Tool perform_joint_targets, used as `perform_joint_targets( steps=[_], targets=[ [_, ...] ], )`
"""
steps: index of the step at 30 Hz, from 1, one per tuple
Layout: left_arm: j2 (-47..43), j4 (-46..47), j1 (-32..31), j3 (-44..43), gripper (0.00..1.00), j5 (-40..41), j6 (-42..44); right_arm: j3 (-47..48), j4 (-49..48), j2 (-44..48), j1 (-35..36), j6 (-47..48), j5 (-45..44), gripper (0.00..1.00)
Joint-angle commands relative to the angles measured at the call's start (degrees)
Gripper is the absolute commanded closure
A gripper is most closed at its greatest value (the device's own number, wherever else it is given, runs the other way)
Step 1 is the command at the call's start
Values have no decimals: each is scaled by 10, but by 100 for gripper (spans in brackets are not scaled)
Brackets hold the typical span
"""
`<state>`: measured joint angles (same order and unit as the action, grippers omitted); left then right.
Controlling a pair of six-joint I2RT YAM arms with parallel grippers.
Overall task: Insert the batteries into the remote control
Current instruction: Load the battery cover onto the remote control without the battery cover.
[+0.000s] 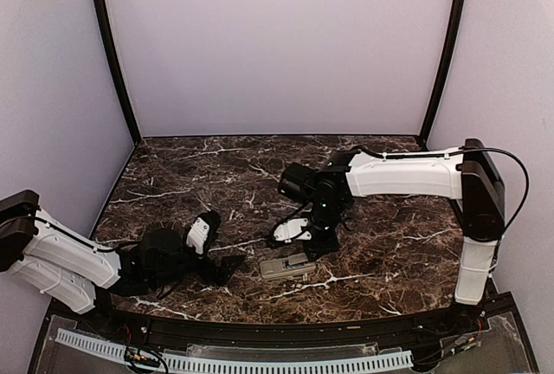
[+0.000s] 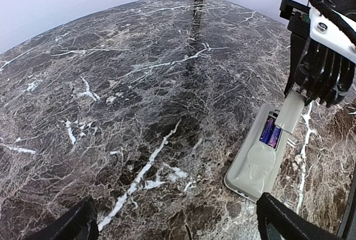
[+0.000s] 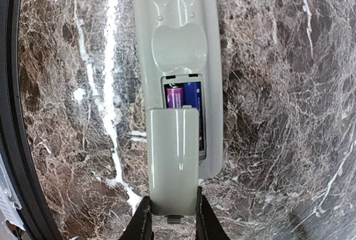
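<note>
The remote control [image 3: 178, 45] lies face down on the marble table, grey-beige back up, also seen as the remote control [image 2: 256, 165] and the remote control [image 1: 288, 267]. Two blue-purple batteries [image 3: 183, 96] sit side by side in its open compartment; they show too as the batteries [image 2: 271, 133]. My right gripper [image 3: 172, 218] is shut on the flat grey cover piece [image 3: 173, 159], holding it just over the compartment's near end. In the top view the right gripper [image 1: 313, 234] hangs over the remote. My left gripper [image 1: 227, 270] hovers open, low over the table left of the remote, holding nothing.
Pale walls with black corner posts [image 1: 112, 54] close in the marble table [image 1: 216, 175]. The table's near rim [image 1: 260, 322] and a white slotted strip [image 1: 234, 362] run along the front. The right arm [image 1: 407, 173] reaches in from the right.
</note>
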<state>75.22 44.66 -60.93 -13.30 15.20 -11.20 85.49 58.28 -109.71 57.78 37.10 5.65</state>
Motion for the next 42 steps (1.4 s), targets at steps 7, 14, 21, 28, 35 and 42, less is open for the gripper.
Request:
perform_joint_targets(
  steps=[7,14,21,28,35,42],
  targets=[
    [13,30,-1,13,3,15,1,66,54,-69,32,34,-50,88],
    [8,35,-1,27,3,39,0,78,51,-76,32,34,-55,89],
    [27,42,-1,23,3,31,1,93,54,-94,33,35,-55,89],
    [32,42,-1,23,3,24,0,106,58,-105,32,33,-48,90],
    [56,57,-1,20,8,4,8,128,69,-119,34,26,-42,91],
    [53,58,-1,20,8,4,12,105,81,-104,37,19,-48,91]
  ],
)
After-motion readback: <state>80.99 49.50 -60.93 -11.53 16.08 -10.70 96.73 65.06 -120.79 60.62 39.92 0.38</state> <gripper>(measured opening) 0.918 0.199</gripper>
